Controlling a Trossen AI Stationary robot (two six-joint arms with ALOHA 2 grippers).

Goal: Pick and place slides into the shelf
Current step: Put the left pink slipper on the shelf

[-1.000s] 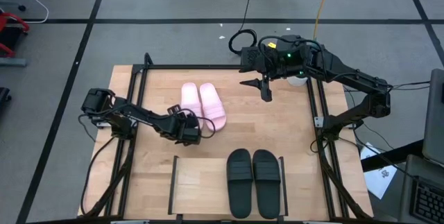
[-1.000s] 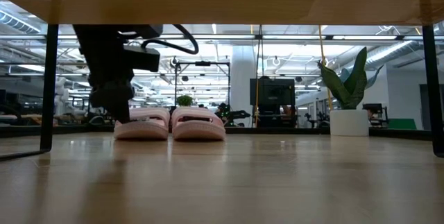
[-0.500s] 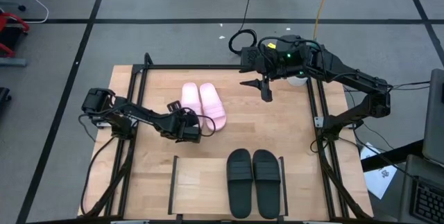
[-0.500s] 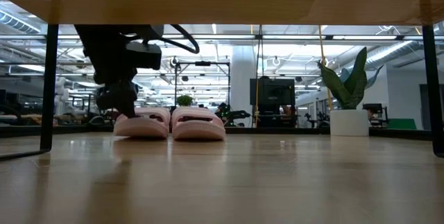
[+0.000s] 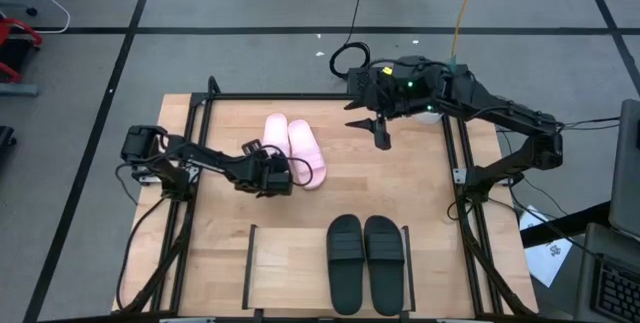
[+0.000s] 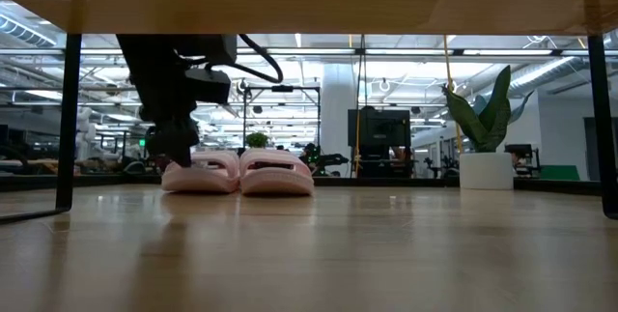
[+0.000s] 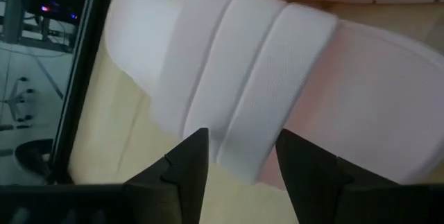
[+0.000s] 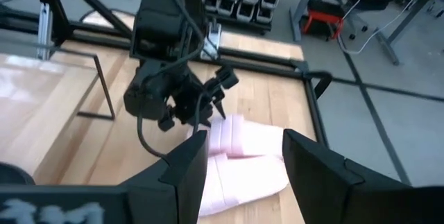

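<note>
Two pale pink slides lie side by side on the tabletop, soles down. They show in the low view as a left slide and a right slide. My left gripper is open and low over the near end of the left pink slide. Its fingers flank the lower edge of the ribbed strap. Two matte black slides lie on the right half of the shelf. My right gripper hangs open above the far right of the table, away from all the slides. My left gripper comes down at a slant from the table's left, with one fingertip on each side of the strap's lower edge. I cannot tell whether the fingers touch it. The slide rests flat on the table.
Black frame rails run along the table's left, right and far sides. The shelf's thin end rails stand at the near edge, with bare board on the shelf's left half. The right wrist view shows the left arm over the pink slides.
My left gripper has moved toward the table's far edge, from just short of the left pink slide to over its near end. The right arm has shifted slightly.
</note>
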